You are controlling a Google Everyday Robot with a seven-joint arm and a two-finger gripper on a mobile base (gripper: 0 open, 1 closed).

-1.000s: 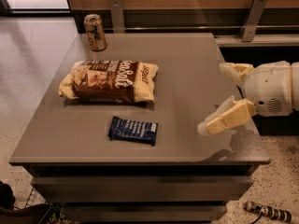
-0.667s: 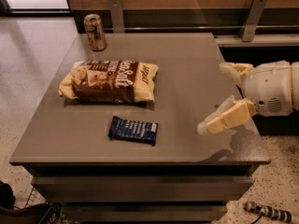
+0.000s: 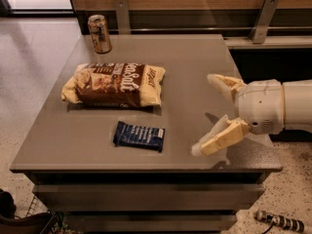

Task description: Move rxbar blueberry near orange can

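Note:
The rxbar blueberry (image 3: 139, 136), a flat navy bar with pale lettering, lies near the front edge of the grey table (image 3: 190, 62). The orange can (image 3: 99, 33) stands upright at the far left corner. My gripper (image 3: 204, 113) hovers over the right side of the table, to the right of the bar and apart from it. Its two cream fingers (image 3: 219, 137) are spread wide and hold nothing.
A large brown-and-cream chip bag (image 3: 115, 84) lies between the bar and the can. A wooden wall with metal brackets (image 3: 263, 19) runs behind the table. Speckled floor surrounds the table, with a small object (image 3: 279, 221) on it at lower right.

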